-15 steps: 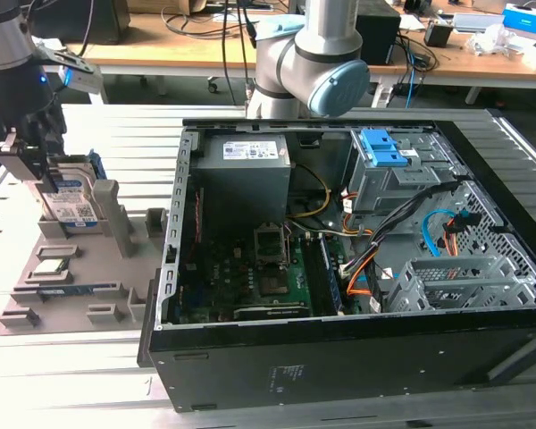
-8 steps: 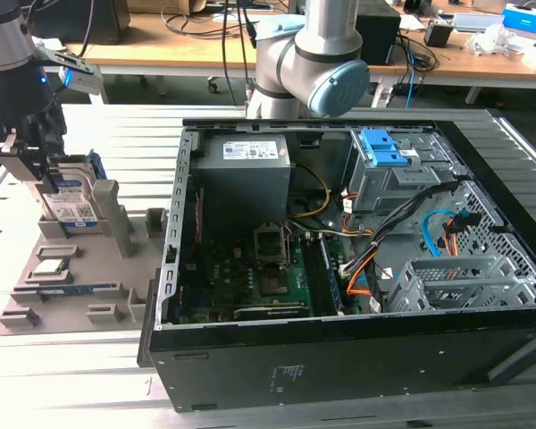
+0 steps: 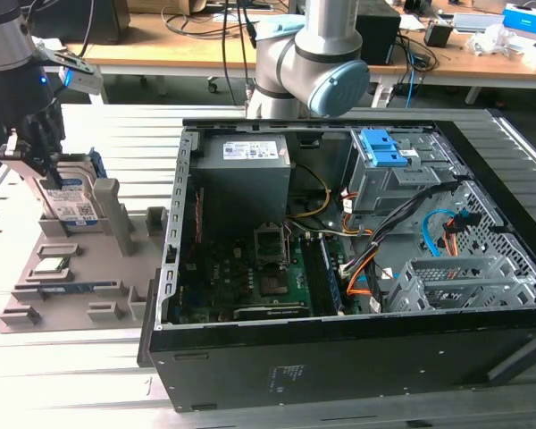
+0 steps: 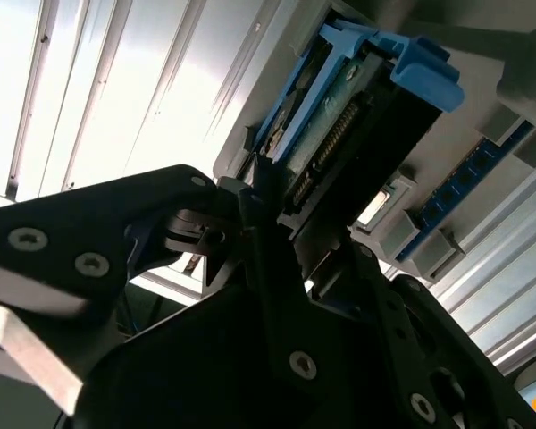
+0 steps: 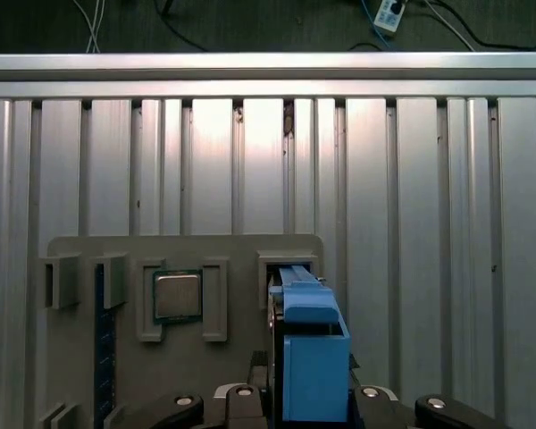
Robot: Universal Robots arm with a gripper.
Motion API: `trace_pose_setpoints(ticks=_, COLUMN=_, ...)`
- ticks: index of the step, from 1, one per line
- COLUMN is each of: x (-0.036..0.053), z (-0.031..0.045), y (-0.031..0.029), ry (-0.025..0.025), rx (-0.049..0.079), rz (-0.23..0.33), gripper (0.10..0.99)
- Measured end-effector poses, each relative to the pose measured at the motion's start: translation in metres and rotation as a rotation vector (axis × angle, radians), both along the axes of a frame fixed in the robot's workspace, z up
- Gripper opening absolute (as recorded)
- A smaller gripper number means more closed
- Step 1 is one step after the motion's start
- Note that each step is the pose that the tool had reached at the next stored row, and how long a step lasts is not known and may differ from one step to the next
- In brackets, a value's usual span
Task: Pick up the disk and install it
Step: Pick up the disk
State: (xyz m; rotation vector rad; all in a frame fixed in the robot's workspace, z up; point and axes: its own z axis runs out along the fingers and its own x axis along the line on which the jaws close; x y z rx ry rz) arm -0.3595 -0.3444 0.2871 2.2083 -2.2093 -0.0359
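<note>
Exterior view: black robot gripper grasping upright silver rectangular disk in blue plastic bracket, on grey slotted tray, nine o'clock of open black computer case

Gripper and arm above disk — gray post just beside it, PC case wall nr, both twd exterior view's right.

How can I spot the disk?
Find the open computer case, then the grey tray on the exterior view's left of it. The disk stands upright there, silver with a bright blue frame, unlike the small square chip lying flat.
</note>
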Motion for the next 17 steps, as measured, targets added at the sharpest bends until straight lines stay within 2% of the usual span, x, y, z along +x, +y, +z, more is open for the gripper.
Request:
trace_pose_setpoints(ticks=11, x=0.0, z=0.0001, y=0.0, ry=-0.0001, rx=-0.001, rz=0.0, gripper=0.365)
trace_pose_setpoints(ticks=17, x=0.0, z=0.006, y=0.0003, ry=0.0, rx=-0.001, rz=0.0, gripper=0.365)
